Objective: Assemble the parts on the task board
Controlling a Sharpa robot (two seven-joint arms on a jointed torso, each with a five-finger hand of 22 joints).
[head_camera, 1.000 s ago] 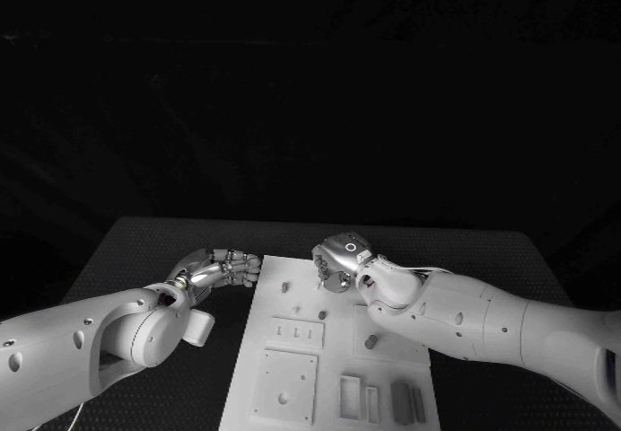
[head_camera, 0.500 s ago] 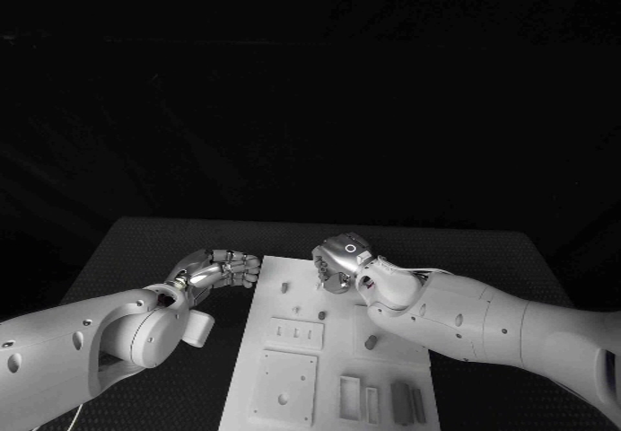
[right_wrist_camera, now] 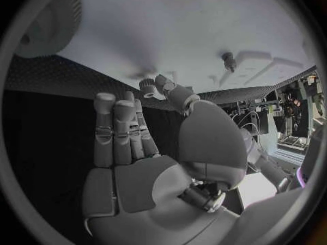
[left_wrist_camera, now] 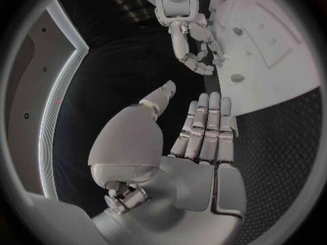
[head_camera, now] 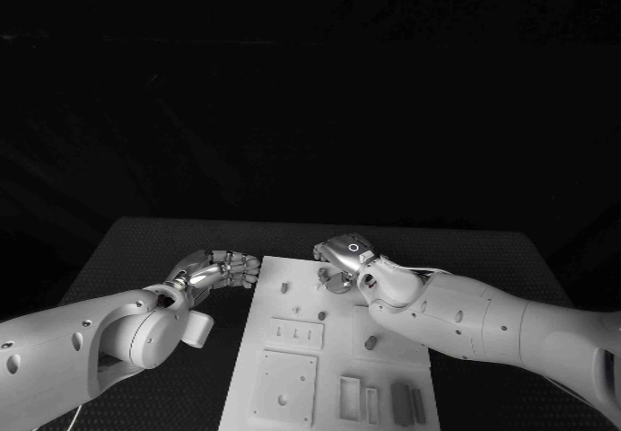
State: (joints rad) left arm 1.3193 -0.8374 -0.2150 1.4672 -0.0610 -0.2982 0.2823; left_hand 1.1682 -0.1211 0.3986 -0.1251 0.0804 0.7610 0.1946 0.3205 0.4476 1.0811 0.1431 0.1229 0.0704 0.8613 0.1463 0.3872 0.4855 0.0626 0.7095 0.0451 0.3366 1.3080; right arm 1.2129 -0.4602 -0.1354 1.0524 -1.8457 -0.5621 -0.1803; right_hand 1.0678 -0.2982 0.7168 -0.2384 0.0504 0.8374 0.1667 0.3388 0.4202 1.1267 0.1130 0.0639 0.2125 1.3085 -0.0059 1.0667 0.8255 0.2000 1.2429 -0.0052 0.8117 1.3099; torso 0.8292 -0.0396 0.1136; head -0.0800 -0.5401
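The right hand (head_camera: 342,263) is seen over the far end of the board (head_camera: 330,346), near its far right corner. In the right wrist view a small round part (right_wrist_camera: 147,86) is by the tip of the thumb, while the fingers (right_wrist_camera: 116,128) are held straight and together, close above the board's surface (right_wrist_camera: 170,32). A short peg (right_wrist_camera: 229,61) is seen standing upright in the board, a little apart from the round part.

The left hand (head_camera: 215,268) is held at the board's far left corner, just off its edge over the table (head_camera: 143,260). Its fingers (left_wrist_camera: 207,130) are straight and side by side, with the thumb apart; nothing is held.

Toward the near end of the board, shallow rectangular recesses are cut: one (head_camera: 296,333) with three small slots, a larger square one (head_camera: 284,386) nearer still, and at the near right narrow slots in which bar-shaped pieces (head_camera: 406,403) lie. Small pegs (head_camera: 284,287) stand at the far end.

Bare table is left on both sides of the board and beyond its far edge.
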